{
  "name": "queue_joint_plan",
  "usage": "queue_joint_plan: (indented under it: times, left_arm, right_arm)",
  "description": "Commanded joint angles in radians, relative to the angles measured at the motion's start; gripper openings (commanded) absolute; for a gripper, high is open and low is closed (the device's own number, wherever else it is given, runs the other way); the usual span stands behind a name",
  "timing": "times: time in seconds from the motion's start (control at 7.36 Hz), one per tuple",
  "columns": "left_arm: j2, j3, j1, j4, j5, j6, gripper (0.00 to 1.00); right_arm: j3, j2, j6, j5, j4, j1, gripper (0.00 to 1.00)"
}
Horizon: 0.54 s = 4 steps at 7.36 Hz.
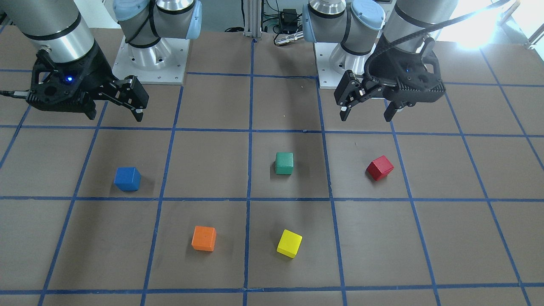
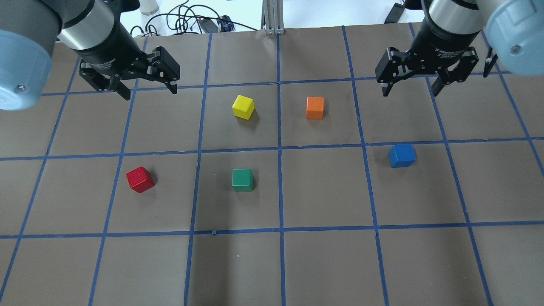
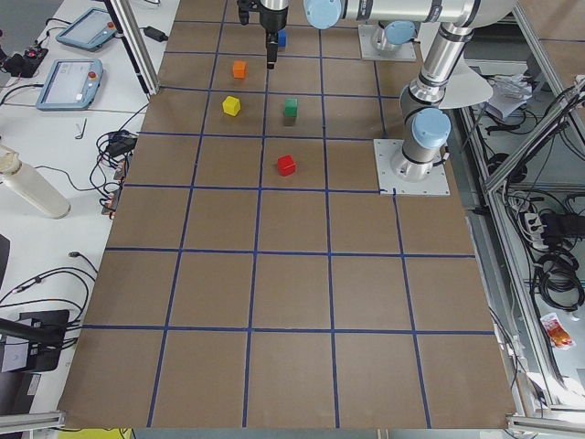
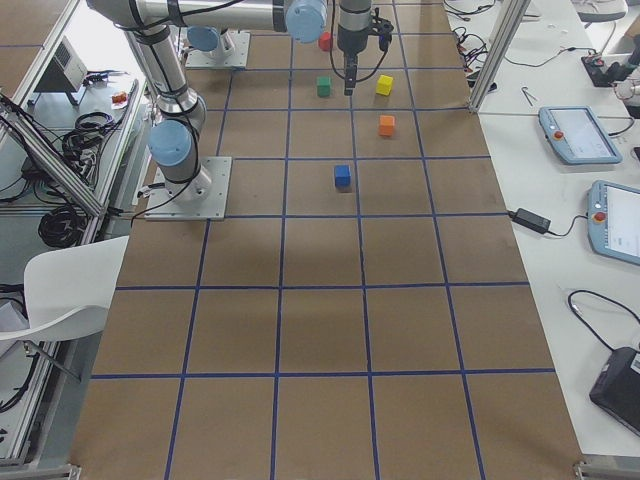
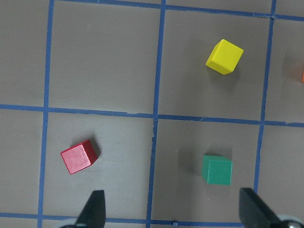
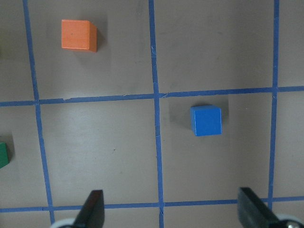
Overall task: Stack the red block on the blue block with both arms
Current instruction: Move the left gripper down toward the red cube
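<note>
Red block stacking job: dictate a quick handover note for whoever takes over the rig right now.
Left end effector: open, empty, raised above the table, beyond the red block.
Right end effector: open, empty, raised above the table, beyond the blue block.
Red block: flat on the table on the robot's left side, turned askew to the grid.
Blue block: on the table on the robot's right side, with nothing on it. The green block lies between the two.
Done: nothing, neither block is gripped.
Left: grasp the red block, likely with the left arm, carry it across and set it on the blue block.
</note>
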State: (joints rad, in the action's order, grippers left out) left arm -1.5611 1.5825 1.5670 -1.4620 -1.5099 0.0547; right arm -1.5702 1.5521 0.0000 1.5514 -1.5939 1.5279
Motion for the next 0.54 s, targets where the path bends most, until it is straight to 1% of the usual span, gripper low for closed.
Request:
queue_joint_plan:
  times: [0.0,0.27,0.41]
  left_arm:
    - [0.001,0.008,0.002,-0.001,-0.007,-0.004,1.0]
    - [0.018,0.037,-0.011,-0.01,-0.013,-0.006,1.0]
    - [0.016,0.091,-0.043,0.003,-0.016,-0.062,1.0]
  right_arm:
    - [0.006,0.002,0.0,0.001,-0.003,0.0,1.0]
    - [0.003,0.002,0.0,-0.002,-0.012,0.0,1.0]
    - [0.003,0.002,0.0,-0.001,-0.012,0.0,1.0]
